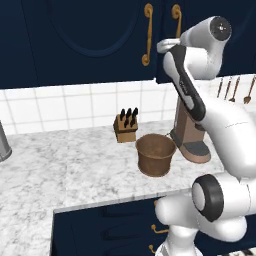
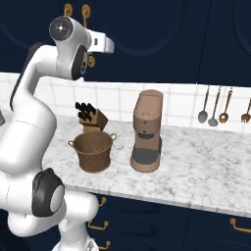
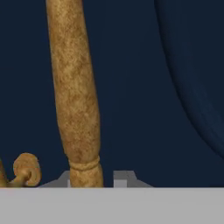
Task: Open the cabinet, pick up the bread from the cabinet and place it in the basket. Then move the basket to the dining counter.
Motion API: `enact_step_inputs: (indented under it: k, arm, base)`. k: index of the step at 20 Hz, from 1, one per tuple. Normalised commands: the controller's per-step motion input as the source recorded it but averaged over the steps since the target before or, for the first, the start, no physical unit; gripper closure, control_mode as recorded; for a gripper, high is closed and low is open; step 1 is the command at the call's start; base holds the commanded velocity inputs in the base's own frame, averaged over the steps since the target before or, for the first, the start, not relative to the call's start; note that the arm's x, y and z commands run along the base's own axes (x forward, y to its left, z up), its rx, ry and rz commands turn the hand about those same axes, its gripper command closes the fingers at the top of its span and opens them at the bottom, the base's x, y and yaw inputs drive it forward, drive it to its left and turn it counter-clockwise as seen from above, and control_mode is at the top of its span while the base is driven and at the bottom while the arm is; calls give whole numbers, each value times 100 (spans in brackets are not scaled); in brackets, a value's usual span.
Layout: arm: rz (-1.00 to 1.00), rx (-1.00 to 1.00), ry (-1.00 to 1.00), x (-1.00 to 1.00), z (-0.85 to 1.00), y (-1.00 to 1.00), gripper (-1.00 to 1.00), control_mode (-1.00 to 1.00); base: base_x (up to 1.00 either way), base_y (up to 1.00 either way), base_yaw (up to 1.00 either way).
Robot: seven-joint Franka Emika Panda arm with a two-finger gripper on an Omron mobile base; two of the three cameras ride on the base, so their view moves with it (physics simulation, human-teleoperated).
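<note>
Navy cabinet point(image 3: 144, 87) door closed — gripper point(image 3: 94, 178) clamped on its brass handle point(image 3: 74, 87).

- We counted one basket point(image 1: 155, 154) on the worktop point(image 1: 70, 165).
- We counted one knife block point(image 1: 125, 128) holding several black-handled knives.
- We saw one brown coffee machine point(image 2: 147, 131).
- We counted four hanging utensils point(image 2: 214, 105) on the tiled wall.
- We counted two brass cabinet handles point(image 1: 147, 34).

cabinet point(image 1: 90, 40) top cut off, bread hidden behind its doors, handle point(image 3: 74, 96) cropped
</note>
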Motion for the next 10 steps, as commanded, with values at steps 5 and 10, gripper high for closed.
enact_step_inputs:
  k: [5,10]
  arm:
    - [0,0,-4,-100,0,-60,100,-100]
    - [10,0,0,-100,0,-71,100,-100]
  base:
    - [0,0,0]
    - [0,0,0]
